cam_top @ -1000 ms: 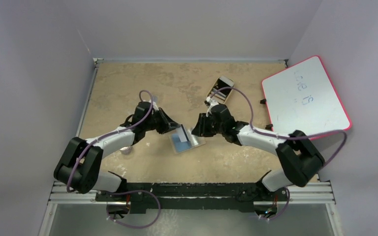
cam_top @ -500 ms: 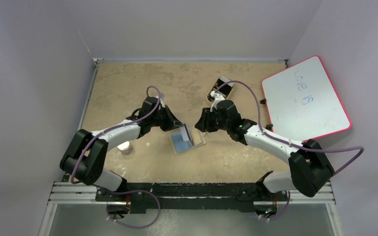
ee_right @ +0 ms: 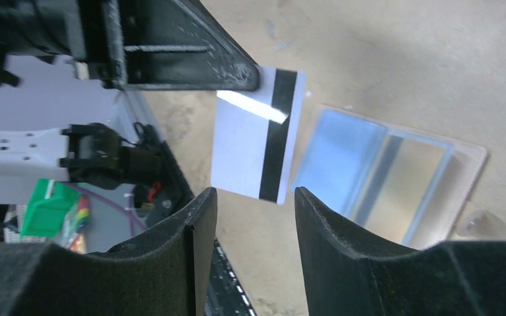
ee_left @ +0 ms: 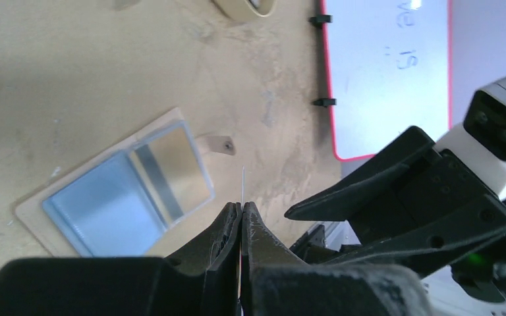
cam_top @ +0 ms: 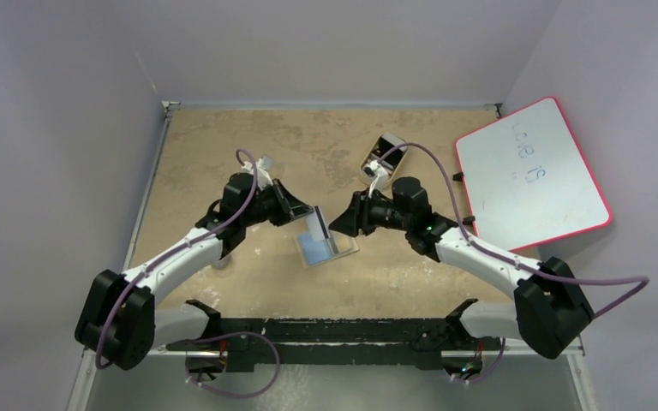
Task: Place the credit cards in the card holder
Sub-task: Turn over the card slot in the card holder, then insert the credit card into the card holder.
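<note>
Above the middle of the sandy, mottled tabletop (cam_top: 223, 137), the left tool (ee_left: 241, 214) had its black jaws pressed together, pinching a credit card (ee_right: 257, 131) by one edge and holding it off the surface. The card was thin, stiff and glossy, its visible face white with a black magnetic stripe down one side and a streak of glare across the top. From the left wrist it showed only as a hairline edge rising out of the pinch. The right tool (ee_right: 255, 195) faced it with its matte, grainy black fingers spread apart. The card's free edge hung just before the gap between them, and whether either finger touched it could not be told. Below both tools the card holder (ee_left: 29, 212) lay open and flat on the tabletop, a tan bifold with two clear-windowed panels and a small snap tab (ee_left: 219, 143) sticking out at one side. A second credit card (ee_left: 102, 214), pale blue, sat in one panel. Farther back lay an open tan container with black and white items in it, and a red-rimmed whiteboard (cam_top: 531, 171) rested at the right.
</note>
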You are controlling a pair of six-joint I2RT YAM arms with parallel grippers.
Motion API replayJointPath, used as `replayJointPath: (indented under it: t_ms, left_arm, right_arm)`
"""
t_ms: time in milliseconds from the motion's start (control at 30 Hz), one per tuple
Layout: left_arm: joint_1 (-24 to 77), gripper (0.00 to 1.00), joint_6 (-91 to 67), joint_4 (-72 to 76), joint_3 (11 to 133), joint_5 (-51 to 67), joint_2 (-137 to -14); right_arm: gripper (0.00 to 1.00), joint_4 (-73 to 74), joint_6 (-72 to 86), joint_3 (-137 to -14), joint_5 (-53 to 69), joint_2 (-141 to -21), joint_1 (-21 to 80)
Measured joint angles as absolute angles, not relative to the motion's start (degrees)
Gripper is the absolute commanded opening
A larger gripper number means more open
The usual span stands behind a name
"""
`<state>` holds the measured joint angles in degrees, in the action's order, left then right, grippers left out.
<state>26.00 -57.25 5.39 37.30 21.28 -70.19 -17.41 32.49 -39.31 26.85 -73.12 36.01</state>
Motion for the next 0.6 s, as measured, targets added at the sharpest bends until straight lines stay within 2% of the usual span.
replayJointPath:
  t_ms: [133,233,433,600]
  left_arm:
    - [26.0,0.00,-57.7,9.4,34.6,24.1,-66.1]
    - [26.0,0.00,-58.5,12.9,32.4,26.3,-63.2]
    - [26.0,0.00,-62.1,21.1,30.0,30.0,-60.6]
    - [26.0,0.00,-64.5,27.1,29.4,31.7,-60.6]
  right_arm:
    - [0.55,-22.3,36.0,-37.8,31.3,-70.8,34.6]
    - [0.55,-26.7,39.6,-35.6,34.5,-70.1,32.4]
    - [0.46,-31.0,43.2,-34.3,39.2,-70.1,29.6]
    - [0.44,-37.1,45.5,-34.4,44.5,-71.7,29.6]
